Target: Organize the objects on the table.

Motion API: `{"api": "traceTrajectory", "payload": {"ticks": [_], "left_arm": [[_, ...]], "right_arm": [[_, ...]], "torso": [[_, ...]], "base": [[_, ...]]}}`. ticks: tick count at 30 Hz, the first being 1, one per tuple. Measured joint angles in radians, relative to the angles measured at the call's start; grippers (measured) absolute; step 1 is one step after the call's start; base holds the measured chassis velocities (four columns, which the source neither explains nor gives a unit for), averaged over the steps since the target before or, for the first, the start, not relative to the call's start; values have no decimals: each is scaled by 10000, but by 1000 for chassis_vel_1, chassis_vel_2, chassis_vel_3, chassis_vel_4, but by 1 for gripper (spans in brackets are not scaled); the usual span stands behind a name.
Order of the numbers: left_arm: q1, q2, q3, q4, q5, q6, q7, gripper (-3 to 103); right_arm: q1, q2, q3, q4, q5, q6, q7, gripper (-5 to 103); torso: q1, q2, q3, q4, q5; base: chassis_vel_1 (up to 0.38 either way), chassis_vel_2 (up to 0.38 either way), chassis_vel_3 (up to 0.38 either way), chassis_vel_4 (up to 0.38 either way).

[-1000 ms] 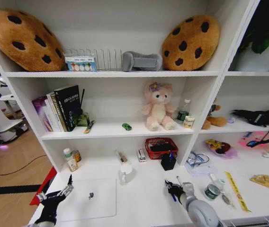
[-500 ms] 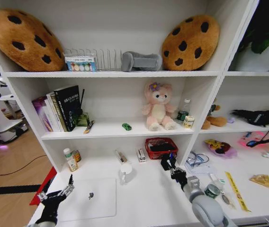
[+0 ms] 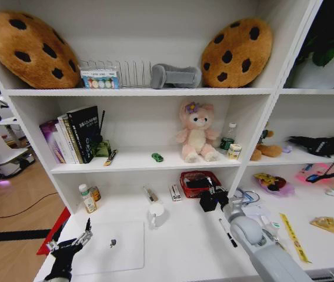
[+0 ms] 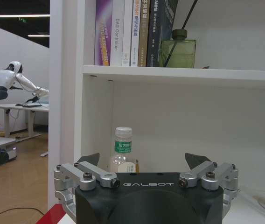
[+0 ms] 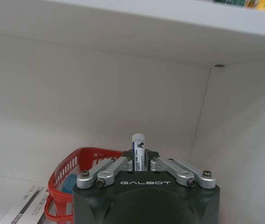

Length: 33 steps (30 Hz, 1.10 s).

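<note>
White bench (image 3: 179,252) under white shelving, scattered with small things. At the centre of the job, blue pen (image 5: 138,145), pinched upright between the closed fingers of the right hand (image 3: 217,197), white end poking up past the fingertips in the right wrist view. Hangs over the back of the bench, just above a black holder (image 3: 207,202) and right beside a red basket (image 3: 197,182). Nearer the front, under the same forearm, black pen (image 3: 227,232) lying loose on the bench. Farther out to the left, slim laptop (image 3: 111,249) flat and closed, with the left hand (image 3: 67,245) parked at its near corner, fingers spread apart and empty. Beyond that, white-capped bottle (image 4: 122,150) upright by the shelving's side wall; green toy car (image 3: 157,157) up on the shelf above. Likely risks: pen tip catching the holder's rim on the way down and tipping it, since the holder looks light and the basket crowds it; slim barrel slipping in a narrow pinch; forearm brushing the black pen and rolling it toward the bench edge.
</note>
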Motion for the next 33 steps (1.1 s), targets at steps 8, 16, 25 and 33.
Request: {"api": "traceTrajectory", "payload": {"ticks": [8,16,25,33], "left_arm": [[-3,-141,110,65,170,-5,-21,100],[-239,-105,-58,111,-143,137,-117,100],[-482,105,-418,123,-608,288,-177,100],[-493,78,-383,126,-637,297,-180,100]], "right_arm": [[1733,337,-1179,-1702,136,297,-21,12],[2353,568,-1506,-2569,240,323,25,12],[2184,586,-1430,-2408,209,359,-10,18],[1801,516,-1155,-1942,217,347,-14,51]], "torso": [[0,0,0,-2,1],[0,0,0,-2,0],[-1,0,0,-1,0],[-1,0,0,-1,1]], "base": [[0,0,0,0],[0,0,0,0],[0,0,0,0],[0,0,0,0]]}}
